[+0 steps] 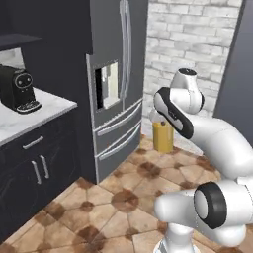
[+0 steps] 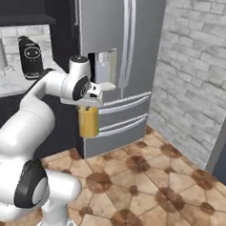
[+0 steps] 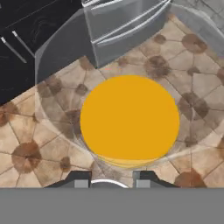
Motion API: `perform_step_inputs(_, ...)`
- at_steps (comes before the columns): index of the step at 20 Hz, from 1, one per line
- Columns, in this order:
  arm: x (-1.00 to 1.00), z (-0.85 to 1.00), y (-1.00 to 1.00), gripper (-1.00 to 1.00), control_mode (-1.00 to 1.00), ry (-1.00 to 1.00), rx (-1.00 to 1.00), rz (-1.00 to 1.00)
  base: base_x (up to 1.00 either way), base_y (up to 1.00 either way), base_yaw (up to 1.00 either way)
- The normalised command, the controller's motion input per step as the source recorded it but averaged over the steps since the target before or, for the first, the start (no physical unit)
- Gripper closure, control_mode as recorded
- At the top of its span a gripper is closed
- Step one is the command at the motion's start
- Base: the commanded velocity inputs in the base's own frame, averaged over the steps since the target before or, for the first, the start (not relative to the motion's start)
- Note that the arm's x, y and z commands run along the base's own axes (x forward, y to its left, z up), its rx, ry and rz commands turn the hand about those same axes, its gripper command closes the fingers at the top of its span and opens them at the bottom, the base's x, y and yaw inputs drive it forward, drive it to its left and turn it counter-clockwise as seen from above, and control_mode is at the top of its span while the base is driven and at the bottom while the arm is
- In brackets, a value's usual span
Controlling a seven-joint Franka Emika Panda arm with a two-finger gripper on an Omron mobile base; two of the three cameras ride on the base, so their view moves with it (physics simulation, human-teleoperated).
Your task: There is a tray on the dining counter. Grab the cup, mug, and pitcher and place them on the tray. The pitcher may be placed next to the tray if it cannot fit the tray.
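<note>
Pitcher (image 2: pixel 88 122) upright, long axis vertical, clamped in gripper (image 2: pixel 90 105).

Tall clear glass pitcher with amber-orange contents (image 2: pixel 88 123) is hanging upright under the two-finger gripper (image 2: pixel 89 105), clear of the brown tiled floor (image 2: pixel 143 184) and in front of the steel double-door refrigerator (image 2: pixel 124 49). Black coffee machine (image 1: pixel 19 90) is standing on the white marble counter (image 1: pixel 44 111), which is lying left of the refrigerator above dark cabinet drawers (image 1: pixel 34 168). Pale brick wall (image 2: pixel 198 78) is standing right of the refrigerator.
</note>
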Motion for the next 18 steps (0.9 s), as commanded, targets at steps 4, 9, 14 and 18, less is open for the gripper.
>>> perform_step_inputs(4,0.00,0.00,0.00,1.00,1.00,0.00,0.00,0.00,-0.42,-0.17,-0.74)
perform_step_inputs(9,0.00,0.00,0.00,1.00,1.00,0.00,0.00,0.00,-0.25,-0.08,-0.81)
perform_step_inputs(14,0.00,0.00,0.00,1.00,1.00,0.00,0.00,0.00,-0.22,-0.02,-0.85)
perform_step_inputs(18,0.00,0.00,0.00,1.00,1.00,0.00,0.00,0.00,-0.12,0.00,-0.90)
